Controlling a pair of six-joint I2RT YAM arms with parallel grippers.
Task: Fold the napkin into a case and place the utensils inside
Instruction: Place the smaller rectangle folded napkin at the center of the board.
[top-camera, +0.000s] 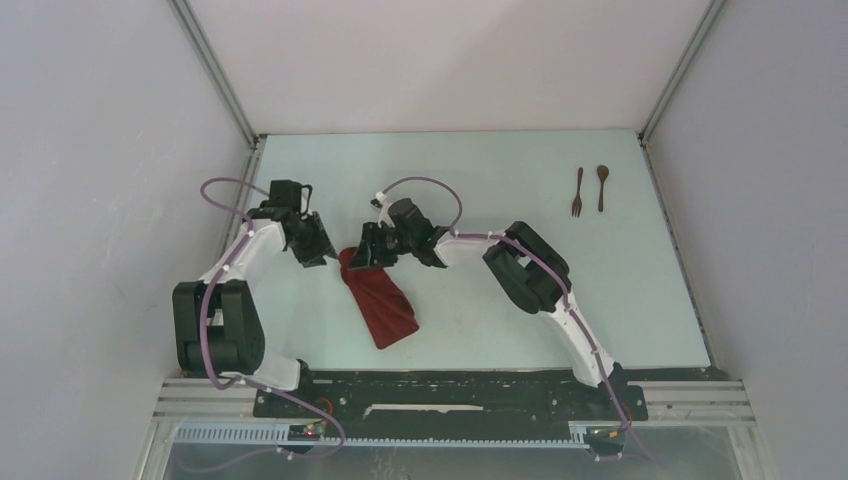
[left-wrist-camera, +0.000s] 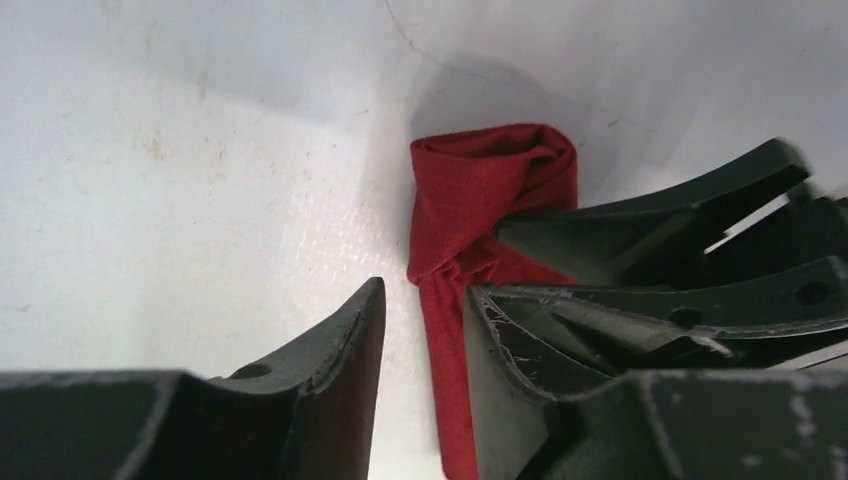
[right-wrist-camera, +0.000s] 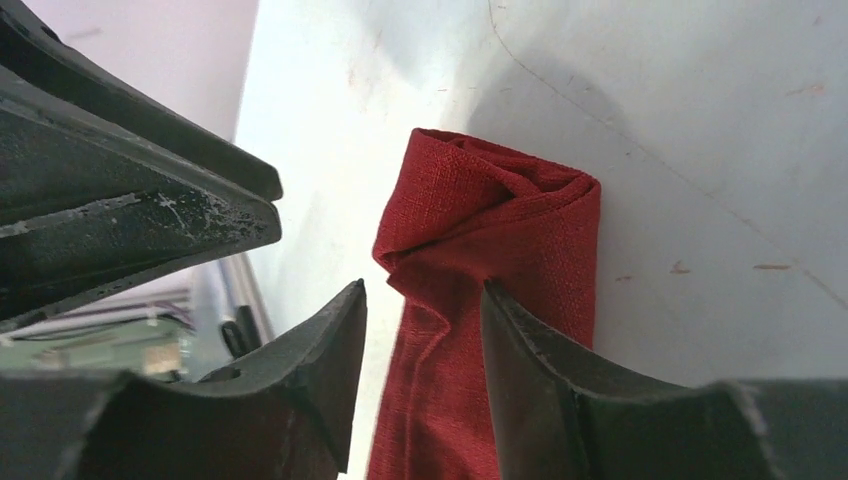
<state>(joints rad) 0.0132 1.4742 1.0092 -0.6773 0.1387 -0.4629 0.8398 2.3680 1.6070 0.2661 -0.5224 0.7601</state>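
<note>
The dark red napkin lies folded into a narrow oblong case on the pale table, its far end rolled over. My left gripper is open at the left of that far end, with nothing between its fingers. My right gripper is open and straddles the same end from the right. The two grippers almost touch. The small brown fork and spoon lie side by side at the far right, away from both grippers.
White enclosure walls with metal corner posts close in the table at left, back and right. The black mounting rail runs along the near edge. The right arm's elbow sits mid-table. The left gripper's fingers crowd the right wrist view.
</note>
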